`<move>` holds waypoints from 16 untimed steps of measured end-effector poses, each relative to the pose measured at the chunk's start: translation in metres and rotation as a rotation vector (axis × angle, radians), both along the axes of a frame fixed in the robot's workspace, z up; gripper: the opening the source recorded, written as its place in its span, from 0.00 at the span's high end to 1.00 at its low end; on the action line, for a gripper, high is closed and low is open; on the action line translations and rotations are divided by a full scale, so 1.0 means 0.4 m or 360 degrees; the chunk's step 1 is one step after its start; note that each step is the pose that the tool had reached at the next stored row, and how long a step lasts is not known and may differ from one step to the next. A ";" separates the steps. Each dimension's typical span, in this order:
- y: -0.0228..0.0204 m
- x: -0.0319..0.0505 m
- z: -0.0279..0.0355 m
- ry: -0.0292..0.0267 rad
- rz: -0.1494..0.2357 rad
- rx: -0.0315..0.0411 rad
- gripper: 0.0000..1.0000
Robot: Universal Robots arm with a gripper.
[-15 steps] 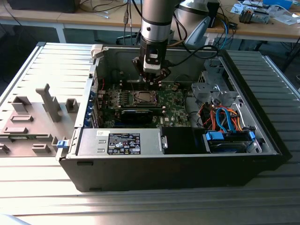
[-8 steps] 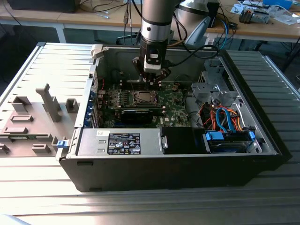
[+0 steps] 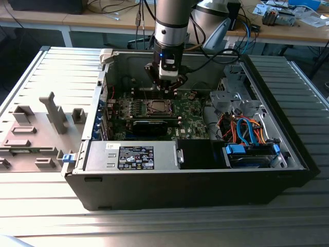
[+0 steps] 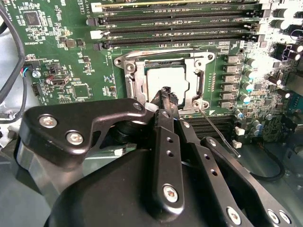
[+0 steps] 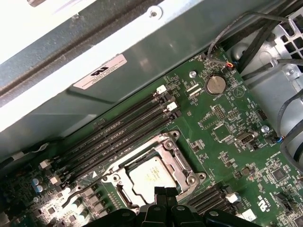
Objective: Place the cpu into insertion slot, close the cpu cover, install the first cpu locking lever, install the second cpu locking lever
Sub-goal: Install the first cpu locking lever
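1. I see the gripper [image 3: 167, 88] hanging inside the open computer case [image 3: 288, 154], low over the green board [image 4: 71, 56] and just above the insertion slot [image 4: 130, 71].
2. Its fingers [image 4: 165, 94] meet at the tips with no gap between them, and I see nothing pinched there; my read is that it carries nothing.
3. The cpu [image 5: 150, 176] lies flat in the slot with its silver face up, so I judge the placing as done. The tips point at its near edge; whether they touch it I cannot tell from these angles.
4. The cpu cover [image 5: 177, 158] looks folded down around the chip, framing it, though I'm hedging, as the fingers hide one side.
5. A thin wire lever [image 4: 215, 132] runs out from the socket corner, standing away from the frame, so I judge it not latched.
6. Four long memory slots [image 5: 120, 135] run just beside the socket, which is why the arm comes straight down.
7. The case lies on its side on a ribbed metal table [image 3: 46, 206]; grey plastic holders [image 3: 54, 110] stand at the exterior view's left, and cluttered wooden benches [image 3: 303, 31] sit behind.
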State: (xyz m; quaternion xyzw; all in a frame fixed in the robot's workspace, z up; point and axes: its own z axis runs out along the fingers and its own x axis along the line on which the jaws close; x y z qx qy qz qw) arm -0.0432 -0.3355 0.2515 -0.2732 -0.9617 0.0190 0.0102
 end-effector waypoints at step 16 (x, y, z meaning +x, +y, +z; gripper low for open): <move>0.000 0.000 0.000 0.00000 0.0046 0.0000 0.89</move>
